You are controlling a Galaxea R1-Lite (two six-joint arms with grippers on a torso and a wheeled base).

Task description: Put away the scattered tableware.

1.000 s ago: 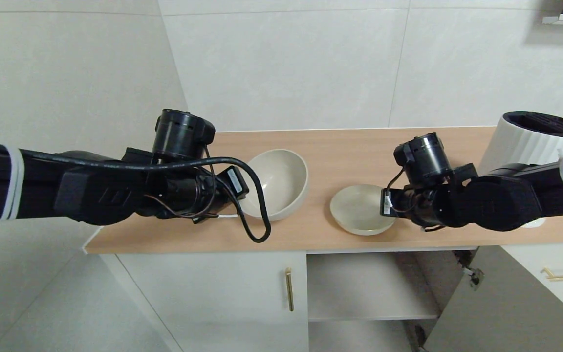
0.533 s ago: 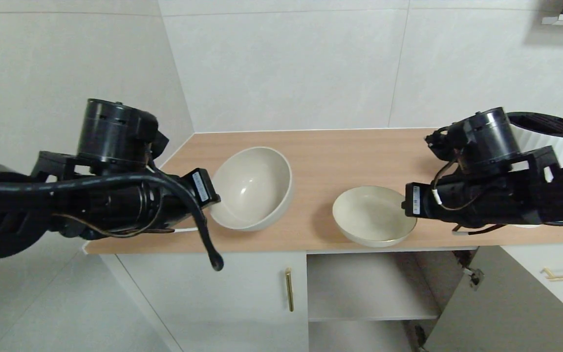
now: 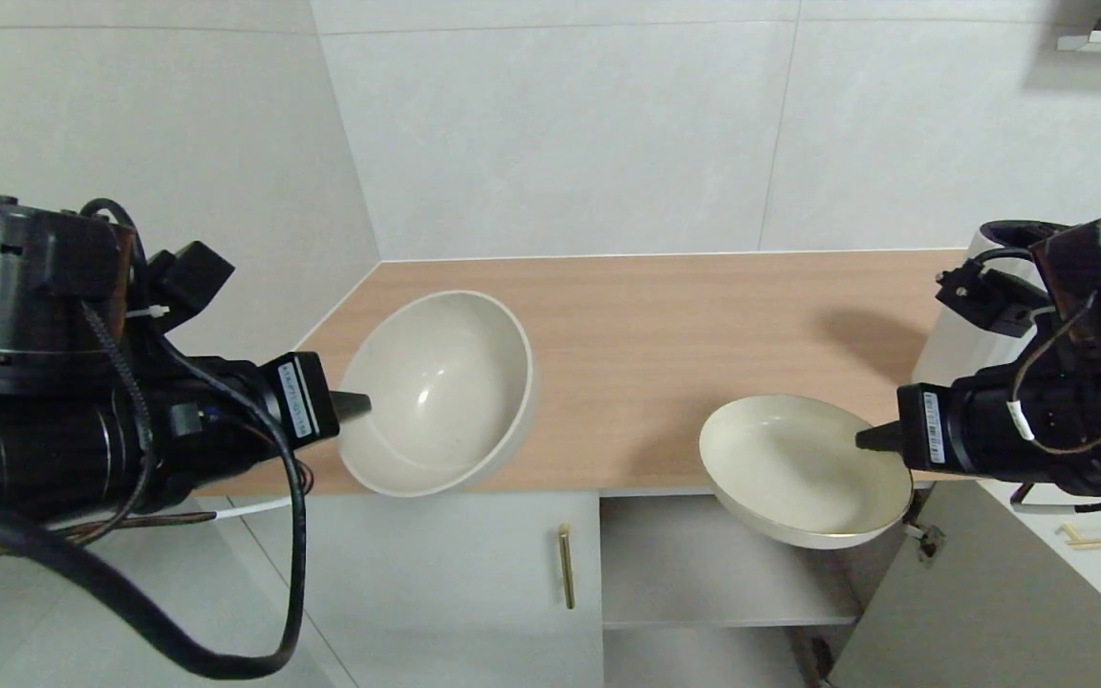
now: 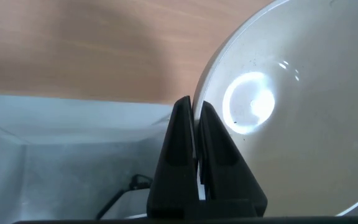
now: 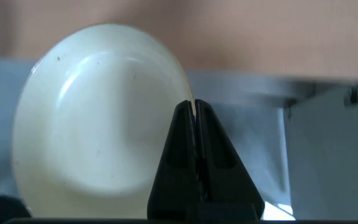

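Two bowls in grip: my left claw (image 3: 359, 405) pinches the big bowl (image 3: 441, 392) rim above the table (image 3: 665, 306) edge. My right claw (image 3: 864, 438) pinches the small bowl (image 3: 799, 473), off the table. Next, I reckon: both down onto the shelf (image 3: 703, 573).

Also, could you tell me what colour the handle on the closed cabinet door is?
Gold; the handle shows best in the head view.
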